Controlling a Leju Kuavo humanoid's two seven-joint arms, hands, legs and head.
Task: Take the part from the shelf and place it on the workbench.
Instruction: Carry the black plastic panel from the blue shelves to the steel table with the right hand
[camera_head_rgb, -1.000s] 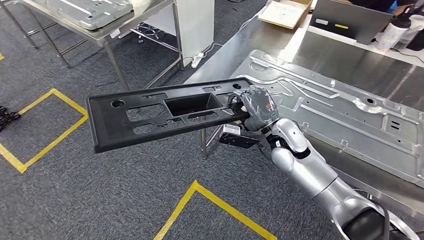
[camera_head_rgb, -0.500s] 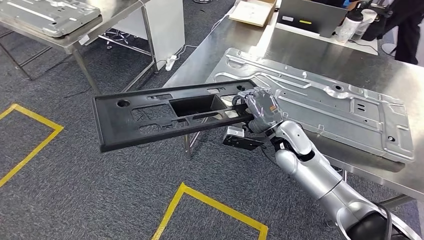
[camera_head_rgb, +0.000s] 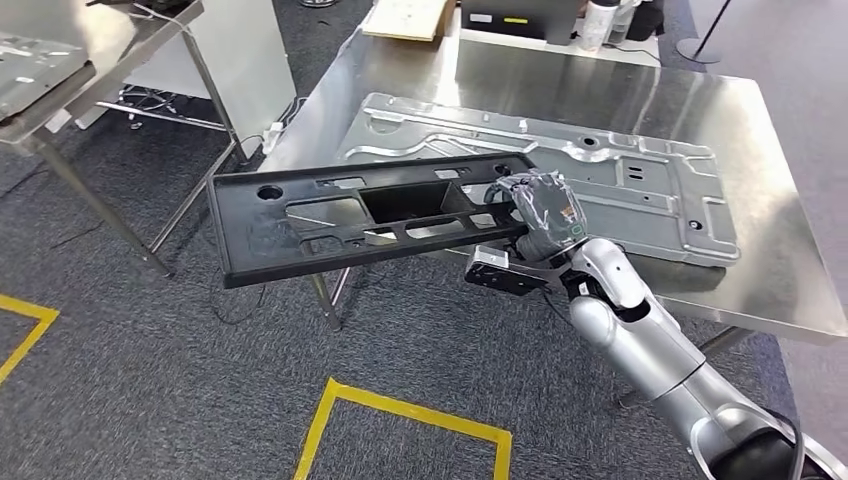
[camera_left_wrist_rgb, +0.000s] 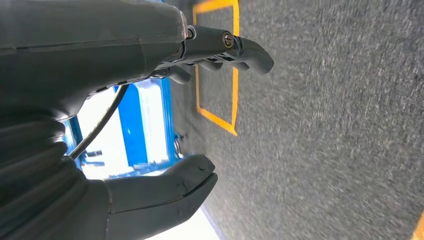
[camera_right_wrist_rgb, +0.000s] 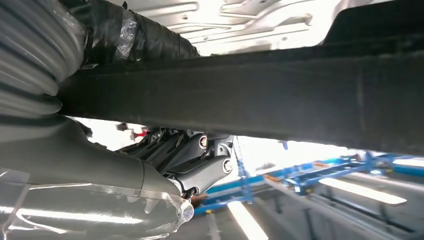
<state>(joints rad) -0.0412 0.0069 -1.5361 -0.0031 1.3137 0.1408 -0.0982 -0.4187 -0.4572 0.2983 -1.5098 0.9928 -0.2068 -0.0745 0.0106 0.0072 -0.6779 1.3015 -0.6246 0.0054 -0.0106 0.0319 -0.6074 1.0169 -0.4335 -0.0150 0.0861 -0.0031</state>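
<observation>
The right hand (camera_head_rgb: 540, 212) gripped the black part (camera_head_rgb: 375, 215) by its right end, fingers wrapped over the edge, and held the long panel nearly level in the air, stretching out to the left above the grey carpet (camera_head_rgb: 150, 380). The part's right end hung by the middle of the near edge of the steel workbench (camera_head_rgb: 770, 200), not resting on it. A shallow rectangular recess sat in the middle of the part (nothing lay in it), flanked by cut-out slots and a round hole near the left end. A large silver stamped metal sheet (camera_head_rgb: 600, 180) lay flat on the workbench, just beyond the held part. The left hand (camera_left_wrist_rgb: 165, 125) hung over the carpet with its fingers apart, holding nothing. A second table (camera_head_rgb: 60, 90) stood at far left, and yellow tape (camera_head_rgb: 400, 405) marked the floor nearby.
</observation>
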